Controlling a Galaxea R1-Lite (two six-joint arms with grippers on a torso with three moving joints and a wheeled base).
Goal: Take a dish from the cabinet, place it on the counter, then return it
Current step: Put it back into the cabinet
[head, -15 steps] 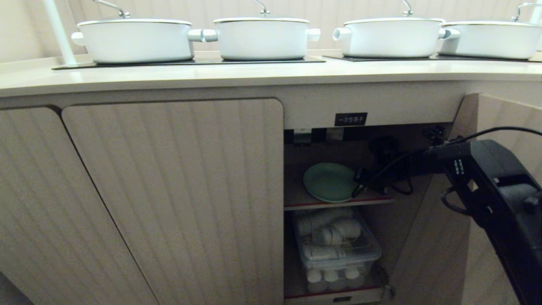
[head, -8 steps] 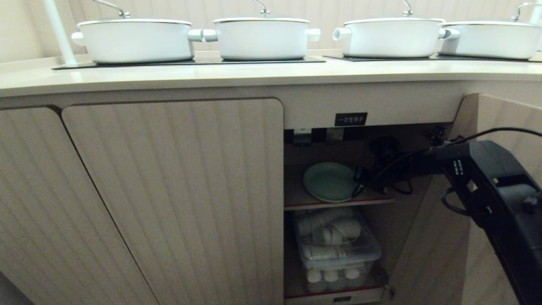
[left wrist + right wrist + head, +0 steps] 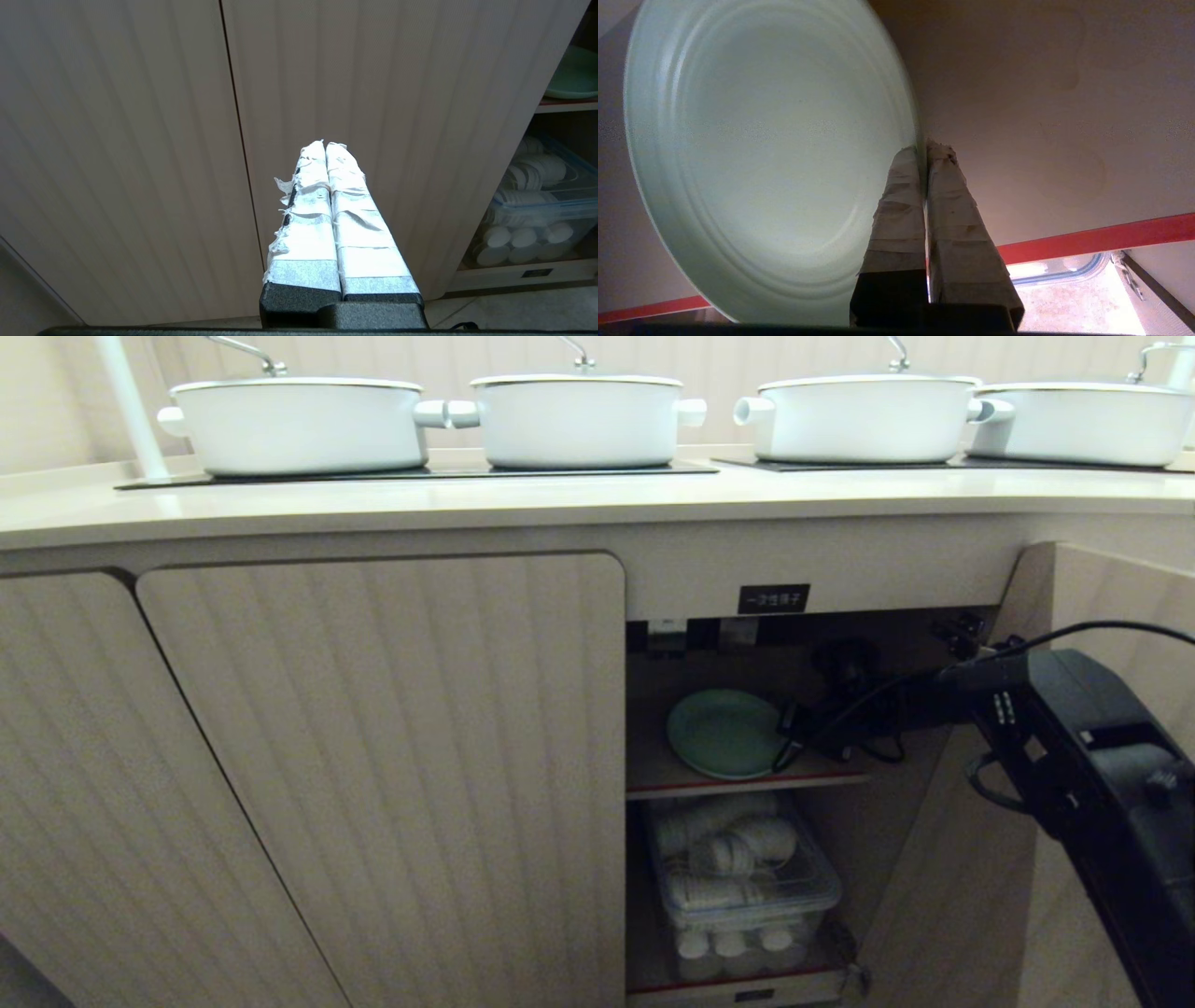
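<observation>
At centre-right of the head view, the right gripper (image 3: pixel 792 739) stays pinched on the dish (image 3: pixel 724 734) rim; the dish has lifted slightly off the cabinet (image 3: pixel 653 775) shelf, so extraction begins.

Mint-green dish (image 3: pixel 724 735) seemingly tilted above open cabinet's (image 3: pixel 383 756) shelf

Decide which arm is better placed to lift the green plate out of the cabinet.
The right: its tool is shut on the green plate's rim inside the cabinet. The left tool faces a closed door.
</observation>
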